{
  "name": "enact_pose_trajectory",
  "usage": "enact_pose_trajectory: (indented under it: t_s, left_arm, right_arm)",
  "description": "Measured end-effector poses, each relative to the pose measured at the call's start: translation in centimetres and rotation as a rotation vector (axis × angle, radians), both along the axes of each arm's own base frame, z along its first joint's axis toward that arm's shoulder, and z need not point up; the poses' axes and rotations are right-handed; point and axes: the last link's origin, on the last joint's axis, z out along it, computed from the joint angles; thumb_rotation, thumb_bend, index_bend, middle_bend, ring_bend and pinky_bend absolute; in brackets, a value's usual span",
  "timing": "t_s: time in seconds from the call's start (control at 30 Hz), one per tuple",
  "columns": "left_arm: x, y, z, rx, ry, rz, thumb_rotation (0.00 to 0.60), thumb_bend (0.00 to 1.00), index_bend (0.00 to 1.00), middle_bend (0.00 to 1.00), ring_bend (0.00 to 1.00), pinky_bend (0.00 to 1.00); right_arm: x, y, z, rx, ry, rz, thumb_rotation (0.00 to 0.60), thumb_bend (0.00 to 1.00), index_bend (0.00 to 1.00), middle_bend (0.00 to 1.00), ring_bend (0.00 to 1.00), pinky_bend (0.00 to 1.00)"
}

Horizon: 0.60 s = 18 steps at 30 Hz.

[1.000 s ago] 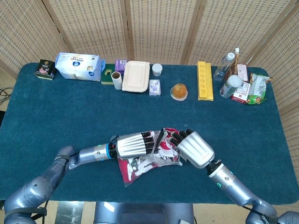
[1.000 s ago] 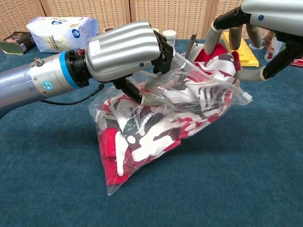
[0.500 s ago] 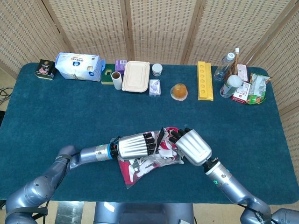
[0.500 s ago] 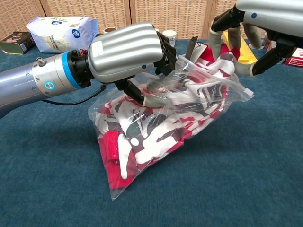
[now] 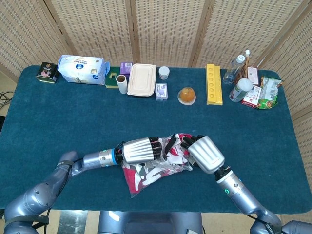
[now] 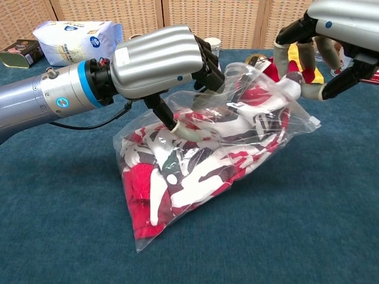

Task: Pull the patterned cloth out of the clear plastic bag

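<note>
The red, white and black patterned cloth [image 6: 195, 154] lies mostly inside the clear plastic bag [image 6: 145, 228] on the blue table [image 5: 58, 126]. The left hand [image 6: 157, 59] pinches the bag's upper film while the right hand [image 6: 331, 35] pinches cloth at the mouth. Extraction seems just begun; next, the right should draw away as the left anchors the bag.

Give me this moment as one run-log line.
step: extraction started | left hand: grips clear plastic bag mouth | right hand: pinches red-white patterned cloth at opening | cloth: mostly inside bag
</note>
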Motion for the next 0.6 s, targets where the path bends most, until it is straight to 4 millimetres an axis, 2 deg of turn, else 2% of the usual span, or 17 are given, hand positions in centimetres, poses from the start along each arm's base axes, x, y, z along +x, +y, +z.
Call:
enact_pose_trajectory:
  t_s: [0.07,0.13,0.2,0.3,0.6]
  left_arm:
    - [0.0,0.1,0.1,-0.002,-0.003,0.008,0.6,0.0,0.48,0.55,0.48,0.48]
    - [0.0,0.3,0.3,-0.006,-0.007,0.023,0.6,0.0,0.37,0.45,0.39,0.45]
    - [0.0,0.4,0.4,-0.013,-0.011,0.042,0.6,0.0,0.27,0.32,0.26,0.38]
    - [0.1,0.7,0.7,-0.02,-0.022,0.078,0.6,0.0,0.21,0.21,0.14,0.27]
    - [0.1,1.4,2.4,-0.023,-0.056,0.169,0.6,0.0,0.18,0.18,0.12,0.25]
  right_arm:
    - [-0.1,0.0,-0.1,0.001,-0.002,-0.011,0.6,0.47,0.58,0.42,0.57,0.65]
    - [-0.3,0.0,-0.1,0.001,-0.005,-0.024,0.6,0.47,0.58,0.42,0.57,0.65]
    - [-0.5,0.0,-0.2,0.003,-0.008,-0.036,0.6,0.47,0.58,0.42,0.58,0.65]
    - [-0.8,-0.1,-0.3,0.01,-0.014,-0.055,0.6,0.47,0.58,0.42,0.58,0.65]
    - [-1.9,-0.5,-0.7,0.017,-0.007,-0.098,0.6,0.47,0.58,0.43,0.58,0.65]
